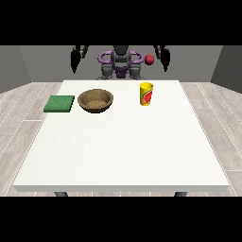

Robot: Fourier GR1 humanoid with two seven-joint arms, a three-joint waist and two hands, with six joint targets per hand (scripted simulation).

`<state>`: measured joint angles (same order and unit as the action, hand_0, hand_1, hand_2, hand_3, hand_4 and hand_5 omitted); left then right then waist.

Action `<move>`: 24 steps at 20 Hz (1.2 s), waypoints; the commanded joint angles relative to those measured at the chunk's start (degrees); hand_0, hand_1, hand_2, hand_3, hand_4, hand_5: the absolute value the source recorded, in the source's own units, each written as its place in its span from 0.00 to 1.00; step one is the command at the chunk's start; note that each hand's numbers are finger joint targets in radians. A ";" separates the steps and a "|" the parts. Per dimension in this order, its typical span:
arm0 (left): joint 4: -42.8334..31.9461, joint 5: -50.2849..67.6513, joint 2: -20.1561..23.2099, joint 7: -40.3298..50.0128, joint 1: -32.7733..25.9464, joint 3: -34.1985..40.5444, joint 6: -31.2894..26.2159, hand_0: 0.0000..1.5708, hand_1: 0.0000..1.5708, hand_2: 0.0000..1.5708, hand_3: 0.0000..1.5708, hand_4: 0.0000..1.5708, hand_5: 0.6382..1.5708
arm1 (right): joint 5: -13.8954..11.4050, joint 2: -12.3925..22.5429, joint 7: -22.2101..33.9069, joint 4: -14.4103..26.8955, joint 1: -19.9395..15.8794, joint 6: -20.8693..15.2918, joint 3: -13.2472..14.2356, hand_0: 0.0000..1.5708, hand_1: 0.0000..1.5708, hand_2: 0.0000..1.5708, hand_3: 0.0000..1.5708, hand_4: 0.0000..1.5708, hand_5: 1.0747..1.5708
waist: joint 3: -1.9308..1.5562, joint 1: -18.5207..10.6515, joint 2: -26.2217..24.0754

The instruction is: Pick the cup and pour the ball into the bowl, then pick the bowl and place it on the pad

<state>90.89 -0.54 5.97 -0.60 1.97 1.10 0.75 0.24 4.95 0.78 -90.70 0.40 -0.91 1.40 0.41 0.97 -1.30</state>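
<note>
A yellow cup (147,94) with a red mark stands upright on the white table (123,151), at the far right of the middle. A small red ball (150,59) shows in the air above and behind the cup, near the robot's shoulder. A brown bowl (96,100) sits left of the cup. A green pad (59,104) lies flat at the bowl's left. The hand at the view's left (74,60) hangs raised beside the robot, far from everything. The hand at the view's right (165,58) is likewise raised, just right of the ball. Both hands' fingers point down, straight.
The robot's grey and purple torso (121,64) stands behind the table's far edge. The table's near half is bare white surface. Wooden floor surrounds the table.
</note>
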 commanded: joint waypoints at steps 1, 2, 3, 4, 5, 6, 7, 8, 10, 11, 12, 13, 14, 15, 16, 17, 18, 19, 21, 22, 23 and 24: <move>3.35 0.23 1.28 2.24 0.63 0.44 -0.15 0.00 0.00 0.00 0.00 0.42 0.99 | 0.15 1.40 2.17 -3.33 -0.42 0.21 0.40 0.00 0.00 0.00 0.00 0.56 0.92 | -0.24 -0.10 -8.73; 3.82 0.38 1.40 3.06 0.70 0.45 -0.20 0.00 0.00 0.00 0.00 0.42 0.99 | 0.15 1.76 2.91 -3.76 -0.45 0.35 0.42 0.00 0.00 0.00 0.00 0.56 0.92 | -0.24 -0.12 -10.11; 4.30 0.54 1.68 3.97 0.75 0.57 -0.29 0.00 0.00 0.00 0.00 0.42 0.99 | 0.22 2.12 3.74 -4.34 -0.68 0.38 0.58 0.00 0.00 0.00 0.00 0.56 0.92 | -0.22 -0.24 -11.52; 4.74 0.69 1.83 4.78 0.77 0.68 -0.28 0.00 0.00 0.00 0.00 0.42 0.99 | 0.41 2.30 4.60 -5.00 -0.84 0.47 0.61 0.00 0.00 0.00 0.00 0.56 0.92 | -0.15 -0.26 -12.99; 5.23 0.85 2.06 5.87 0.89 0.84 -0.23 0.00 0.00 0.00 0.00 0.42 0.99 | 0.38 2.78 5.54 -5.49 -1.05 0.66 0.60 0.00 0.00 0.00 0.00 0.56 0.92 | -0.17 -0.51 -14.30; 5.70 1.24 2.12 6.87 0.91 1.00 -0.26 0.00 0.00 0.00 0.00 0.42 0.99 | 0.58 2.86 6.43 -5.95 -1.16 0.76 0.53 0.00 0.00 0.00 0.00 0.56 0.92 | -0.17 -0.78 -15.62; 7.30 8.00 -4.55 14.97 -2.48 -0.72 -0.01 0.00 0.00 0.00 0.00 0.42 0.99 | 7.07 -0.28 14.07 -7.79 2.10 1.14 1.60 0.00 0.00 0.00 0.00 0.56 0.92 | -0.40 0.70 -20.89; 8.11 9.17 -3.36 18.02 -3.63 0.03 -0.57 0.00 0.00 0.00 0.00 0.41 0.99 | 6.91 -1.26 17.70 -9.49 2.86 -0.53 0.92 0.00 0.00 0.00 0.00 0.56 0.93 | -0.36 0.96 -23.28; 10.73 8.53 -4.88 23.35 -3.97 -1.38 2.34 0.00 0.00 0.00 0.00 0.40 0.99 | 6.53 -1.19 23.05 -12.62 3.61 -1.72 -0.25 0.00 0.00 0.00 0.00 0.55 0.92 | -0.39 1.39 -23.93; 14.02 8.01 -5.79 25.44 -2.49 -3.32 3.21 0.00 0.00 0.00 0.00 0.40 0.99 | 4.95 -2.23 20.73 -12.77 3.78 -3.13 -0.84 0.00 0.00 0.00 0.00 0.55 0.92 | -0.43 -0.41 -21.24; 14.37 7.00 -5.30 26.65 -2.51 -2.50 4.84 0.00 0.00 0.00 0.00 0.41 0.99 | 6.63 -1.25 25.21 -16.53 5.12 -1.73 -1.42 0.00 0.00 0.00 0.00 0.55 0.92 | -0.41 2.03 -22.42; 17.06 7.67 -5.72 27.34 -5.55 -3.98 3.95 0.00 0.00 0.00 0.00 0.39 0.99 | 4.05 -3.00 25.99 -17.41 5.42 -4.41 -3.35 0.00 0.00 0.00 0.00 0.55 0.92 | -0.40 0.01 -22.90; 16.87 7.56 -4.18 26.37 -2.81 -1.26 4.56 0.00 0.00 0.00 0.00 0.38 0.99 | 7.24 -0.29 29.93 -22.04 2.80 -2.66 -0.98 0.00 0.00 0.00 0.00 0.52 0.91 | -0.39 2.39 -19.36; 20.37 6.36 -5.31 29.83 -1.86 -4.13 5.80 0.00 0.00 0.00 0.00 0.38 0.99 | 5.88 -0.83 27.50 -22.13 3.12 -3.95 -0.56 0.00 0.00 0.00 0.00 0.52 0.94 | -0.42 0.45 -17.51; 22.83 5.95 -4.89 28.84 -1.15 -4.12 5.67 0.00 0.00 0.00 0.00 0.37 0.99 | 6.04 -0.03 26.25 -23.24 3.11 -3.53 0.67 0.00 0.00 0.00 0.00 0.50 0.95 | -0.42 0.02 -14.91; 19.52 4.76 -4.63 28.45 4.70 -2.18 7.48 0.00 0.00 0.00 0.00 0.36 0.99 | 8.13 1.60 28.62 -23.90 -2.09 -3.06 2.78 0.00 0.00 0.00 0.00 0.49 0.95 | -0.42 1.77 -12.07; 21.72 4.10 -4.62 28.50 1.83 -4.14 6.55 0.00 0.00 0.00 0.00 0.35 0.98 | 7.37 -0.20 28.84 -26.52 1.93 -3.50 0.34 0.00 0.00 0.00 0.00 0.48 0.95 | -0.41 1.87 -12.16; 20.40 2.98 -5.90 24.32 2.60 -7.39 8.44 0.00 0.00 0.00 0.00 0.38 0.98 | 8.58 1.56 22.60 -22.04 -1.25 -2.30 5.09 0.00 0.00 0.00 0.00 0.48 0.96 | -0.43 0.21 -8.64; 15.04 0.90 -5.91 16.07 3.83 -5.98 9.17 0.00 0.00 0.00 0.00 0.39 0.98 | 2.94 -2.74 19.05 -22.62 -0.62 -3.53 -3.19 0.00 0.00 0.00 0.00 0.47 0.95 | -0.40 2.87 -4.70; 13.28 0.78 -5.63 14.25 4.76 -3.50 7.47 0.00 0.00 0.00 0.00 0.39 0.98 | 5.57 -2.17 16.80 -22.13 0.98 -1.53 -1.48 0.00 0.00 0.00 0.00 0.46 0.94 | -0.42 3.97 -2.77; 11.76 1.57 -5.23 11.56 7.54 -1.92 7.02 0.00 0.00 0.00 0.00 0.38 0.98 | 6.76 -1.24 15.18 -20.54 -3.03 -0.94 0.45 0.00 0.00 0.00 0.00 0.46 0.95 | -0.41 3.75 1.72; 12.28 -0.55 -5.93 10.96 7.27 -8.28 10.93 0.00 0.00 0.00 0.00 0.37 0.97 | 5.55 -2.02 11.77 -17.47 -4.68 -1.85 1.06 0.00 0.00 0.00 0.00 0.46 0.96 | -0.44 2.16 3.50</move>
<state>105.75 1.67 0.69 16.50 6.40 -3.38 8.44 6.17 3.81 19.38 -111.48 -0.88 -3.12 1.68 0.00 3.38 -5.71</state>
